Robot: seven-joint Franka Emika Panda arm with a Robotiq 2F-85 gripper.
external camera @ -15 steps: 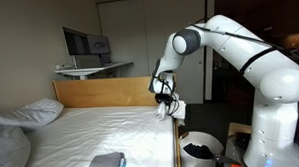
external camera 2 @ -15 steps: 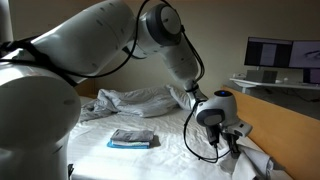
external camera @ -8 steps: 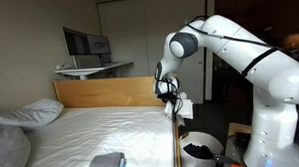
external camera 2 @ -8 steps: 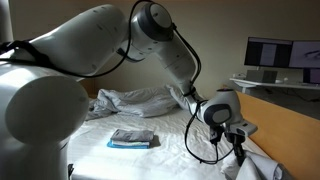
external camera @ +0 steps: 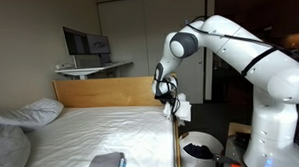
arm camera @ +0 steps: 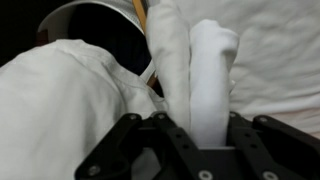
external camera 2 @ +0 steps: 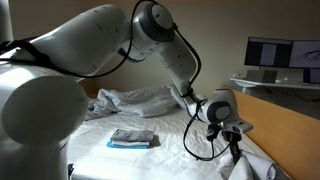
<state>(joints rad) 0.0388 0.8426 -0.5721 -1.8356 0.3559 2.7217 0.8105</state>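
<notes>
My gripper (arm camera: 197, 135) is shut on a fold of white cloth (arm camera: 205, 70), which runs up between the two black fingers in the wrist view. In both exterior views the gripper (external camera: 170, 103) (external camera 2: 232, 140) holds this loose white cloth lifted a little above the bed's edge near the wooden headboard (external camera: 105, 92). The white mattress (external camera: 91, 131) lies under and beside it.
A grey pillow and rumpled bedding (external camera: 26, 116) (external camera 2: 135, 100) lie at the bed's far side. A folded grey-blue cloth (external camera 2: 132, 138) (external camera: 107, 163) lies on the sheet. A white bin with a dark inside stands beside the bed. A monitor on a desk (external camera: 86, 44) is behind.
The gripper has sunk a little and shifted along the bed's edge, pulling the white cloth corner with it. In the last half second it has hardly moved.
</notes>
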